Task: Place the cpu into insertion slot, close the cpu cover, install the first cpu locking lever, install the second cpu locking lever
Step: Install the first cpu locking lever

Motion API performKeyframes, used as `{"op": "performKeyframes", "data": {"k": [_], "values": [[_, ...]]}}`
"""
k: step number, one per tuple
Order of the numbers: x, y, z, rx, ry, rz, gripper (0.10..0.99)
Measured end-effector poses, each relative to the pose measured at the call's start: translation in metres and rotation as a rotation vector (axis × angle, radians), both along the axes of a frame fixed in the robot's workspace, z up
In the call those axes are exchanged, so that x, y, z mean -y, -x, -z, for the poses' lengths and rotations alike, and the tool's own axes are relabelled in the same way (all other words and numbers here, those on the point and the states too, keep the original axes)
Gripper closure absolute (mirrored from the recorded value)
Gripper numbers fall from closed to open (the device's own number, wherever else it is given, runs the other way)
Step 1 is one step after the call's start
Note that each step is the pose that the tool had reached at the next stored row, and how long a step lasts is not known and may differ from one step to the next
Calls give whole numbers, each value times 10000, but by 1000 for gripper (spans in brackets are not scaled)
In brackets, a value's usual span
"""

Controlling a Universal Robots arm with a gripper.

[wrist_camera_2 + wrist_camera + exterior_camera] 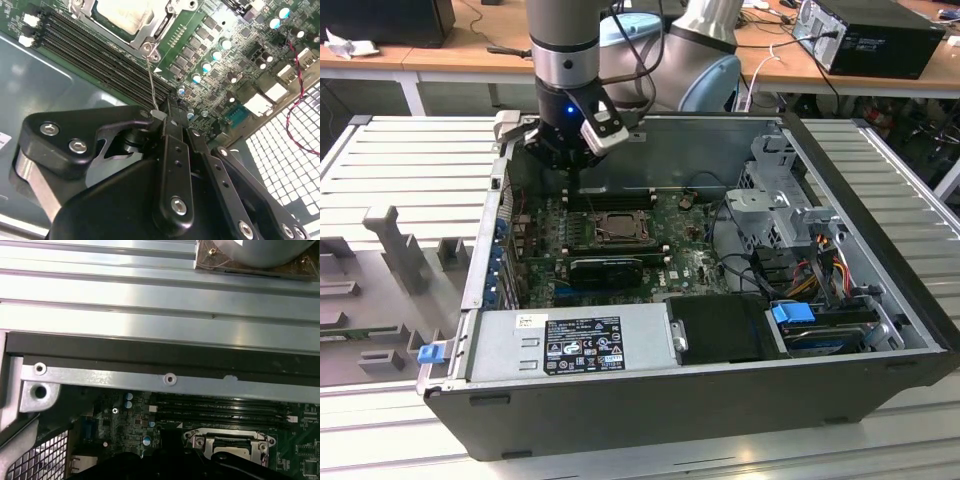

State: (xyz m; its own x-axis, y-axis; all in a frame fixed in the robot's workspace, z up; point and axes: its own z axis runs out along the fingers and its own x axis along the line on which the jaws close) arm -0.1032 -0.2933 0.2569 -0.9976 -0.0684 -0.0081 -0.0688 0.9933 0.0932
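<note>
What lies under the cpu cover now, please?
Through the cut-out of the cpu cover, the pale face of the cpu shows. The insertion slot beneath it is covered, so it cannot be seen.

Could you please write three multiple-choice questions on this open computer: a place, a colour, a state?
1. Where is the black pincer? A) outside the case B) inside the open dark grey computer case, near the black-rimmed insertion slot C) on the case's rim
2. What colour is the circuit board? A) green B) red C) white
3. What state is the pale square cpu in? A) lying loose B) gripped C) seated under the silvery metal cpu cover
Answers: B, it hangs over the board; A, green surrounds the slot; C, its face shows through the cover's cut-out.
</note>
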Motion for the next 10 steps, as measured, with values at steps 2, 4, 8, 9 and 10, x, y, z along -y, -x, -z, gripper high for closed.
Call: {"op": "performKeyframes", "data": {"k": [2,4,8,9,10], "values": [[0,-25,2,0,0,0,980],[0,-50,4,0,0,-1,980],[0,-120,10,0,0,1,980],[0,-140,12,0,1,0,980],[0,-156,14,0,0,1,980]]}}
